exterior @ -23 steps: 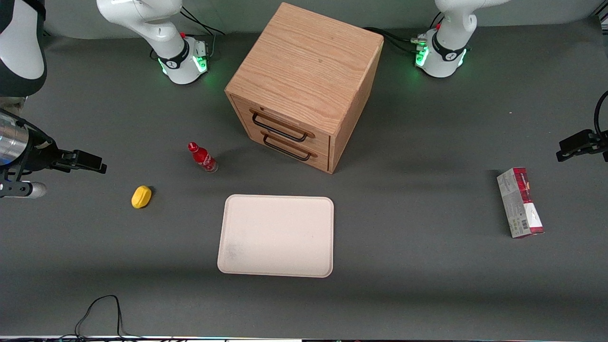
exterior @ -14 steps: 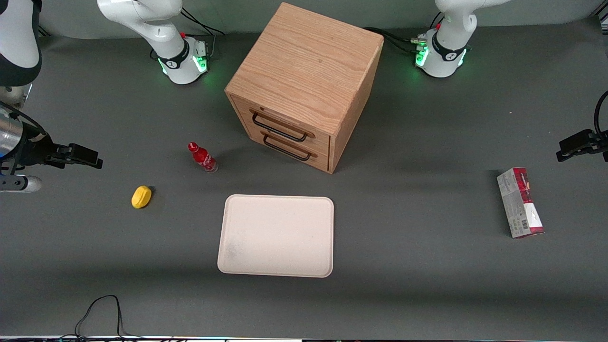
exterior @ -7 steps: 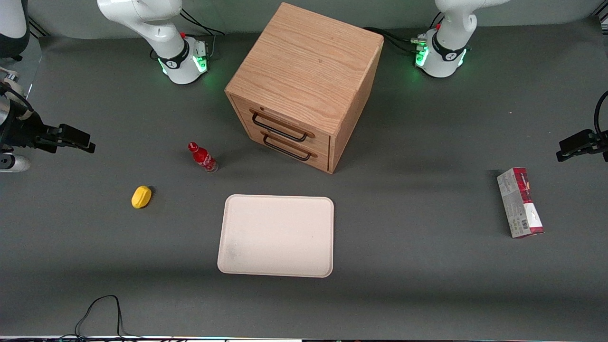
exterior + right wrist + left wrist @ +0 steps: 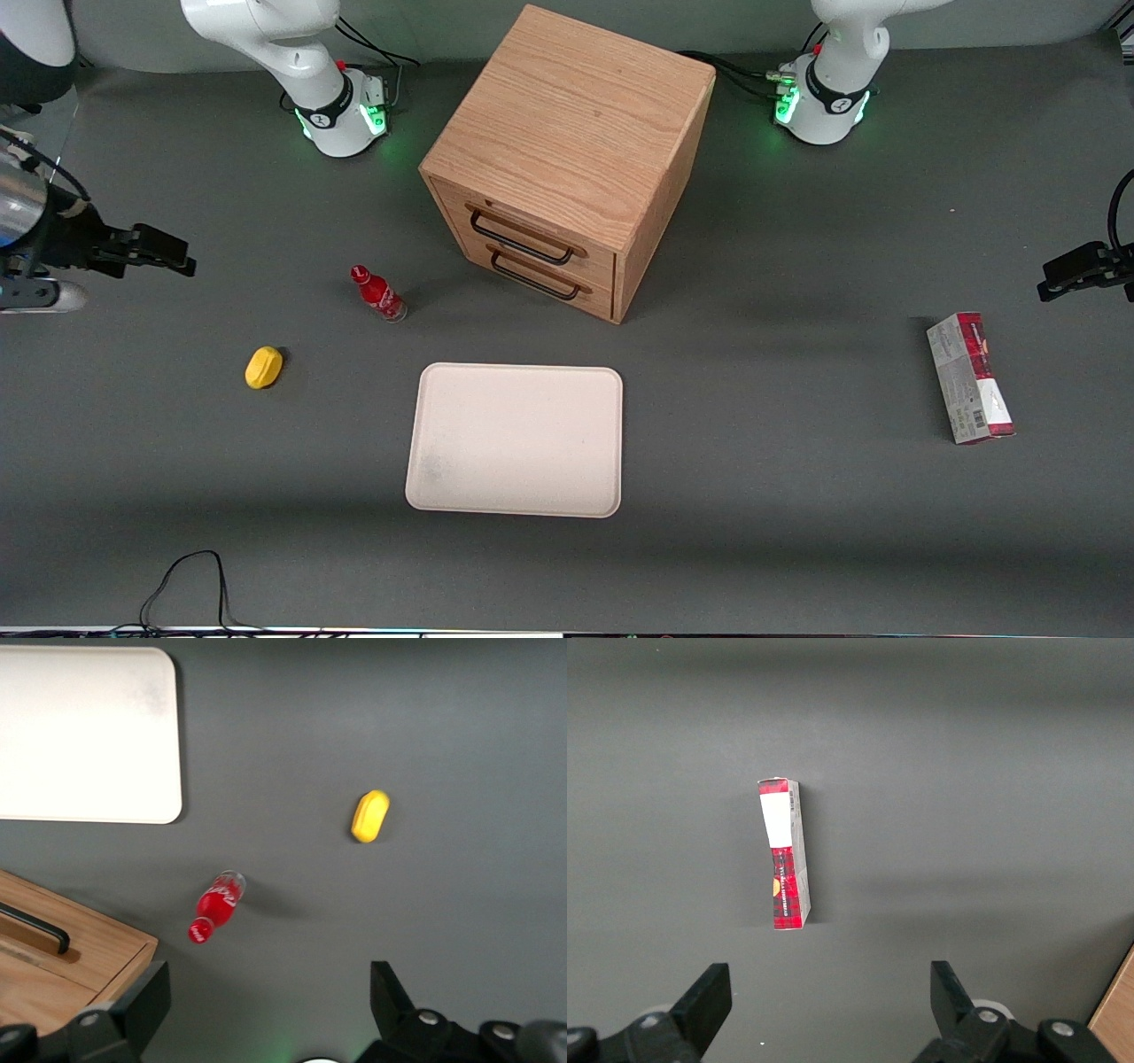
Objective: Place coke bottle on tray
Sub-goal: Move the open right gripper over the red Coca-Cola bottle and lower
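Observation:
The coke bottle (image 4: 379,295) (image 4: 215,905), small and red with a red cap, stands upright on the dark table. It is farther from the front camera than the tray (image 4: 514,440) (image 4: 84,735), which lies flat, pale cream-pink and bare. My gripper (image 4: 164,248) (image 4: 266,1001) hovers high above the table toward the working arm's end, well apart from the bottle. It is open with nothing between its fingers (image 4: 146,1001).
A wooden drawer cabinet (image 4: 567,151) (image 4: 53,966) stands close beside the bottle, its two drawers shut. A small yellow object (image 4: 264,367) (image 4: 370,815) lies between my gripper and the tray. A red-and-grey carton (image 4: 970,377) (image 4: 784,855) lies toward the parked arm's end.
My gripper has drifted away from the front camera, then edged slightly toward the bottle. The bottle, tray and other objects have not moved.

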Available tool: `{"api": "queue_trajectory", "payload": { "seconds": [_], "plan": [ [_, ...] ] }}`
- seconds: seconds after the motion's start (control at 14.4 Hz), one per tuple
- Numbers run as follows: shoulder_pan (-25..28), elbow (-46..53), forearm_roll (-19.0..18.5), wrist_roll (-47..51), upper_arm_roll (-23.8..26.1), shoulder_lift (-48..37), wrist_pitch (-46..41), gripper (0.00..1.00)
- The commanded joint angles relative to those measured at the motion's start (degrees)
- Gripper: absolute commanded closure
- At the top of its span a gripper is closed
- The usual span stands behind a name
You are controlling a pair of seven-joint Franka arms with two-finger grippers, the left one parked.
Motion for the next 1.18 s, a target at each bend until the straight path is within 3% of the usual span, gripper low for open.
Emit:
{"api": "queue_trajectory", "payload": {
  "seconds": [0.0, 0.21, 0.49, 0.83, 1.11],
  "plan": [
    [6.9, -1.6, -0.4, 8.6, -0.1, -1.1, 0.5, 0.00],
    [9.9, -6.3, -0.4, 12.6, -0.2, -3.2, 2.0, 0.00],
    [10.1, -26.8, -0.4, 12.8, -0.3, -13.0, 15.8, 0.00],
    [11.7, -39.6, -0.4, 15.6, -0.2, -11.7, 33.0, 0.00],
    [13.8, -43.8, -0.4, 18.3, -0.1, -7.2, 42.3, 0.00]
  ]
}}
